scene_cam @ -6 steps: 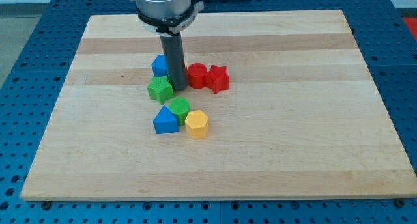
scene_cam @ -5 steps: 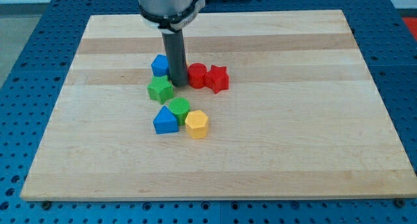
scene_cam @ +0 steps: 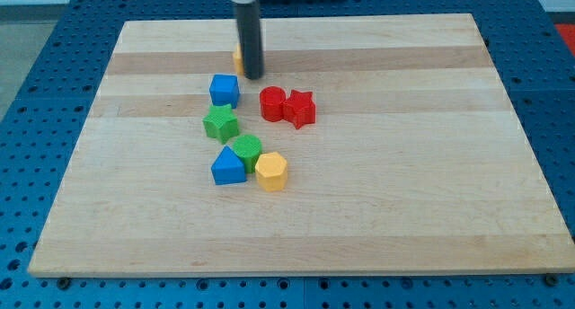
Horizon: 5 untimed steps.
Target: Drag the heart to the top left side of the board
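My tip [scene_cam: 252, 77] rests on the board near the view's top, just above the cluster of blocks. A yellow block [scene_cam: 237, 60] peeks out at the rod's left side, touching or very close to it. Most of it is hidden, so I cannot make out its shape. A blue cube [scene_cam: 225, 90] lies just below and left of the tip. A red round block [scene_cam: 271, 103] and a red star [scene_cam: 301, 109] sit side by side below and right of the tip.
A green star [scene_cam: 220, 124] lies below the blue cube. Lower down, a green cylinder [scene_cam: 246, 151], a blue triangular block [scene_cam: 228, 167] and a yellow hexagon [scene_cam: 270, 171] huddle together. The wooden board [scene_cam: 431, 192] lies on a blue perforated table.
The rod has moved up the view, out of the gap between the blue cube and the red round block. The yellow block now shows beside it. The other blocks have not moved.
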Each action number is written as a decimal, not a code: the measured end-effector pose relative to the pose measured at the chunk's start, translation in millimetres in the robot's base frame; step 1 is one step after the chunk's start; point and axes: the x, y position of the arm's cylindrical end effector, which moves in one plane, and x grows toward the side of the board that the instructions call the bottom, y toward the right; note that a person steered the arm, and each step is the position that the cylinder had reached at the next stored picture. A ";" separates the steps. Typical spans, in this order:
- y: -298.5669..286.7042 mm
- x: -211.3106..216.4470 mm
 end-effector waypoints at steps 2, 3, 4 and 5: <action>-78.8 -18.7; -27.6 -1.2; 28.1 -2.5; 7.0 -29.8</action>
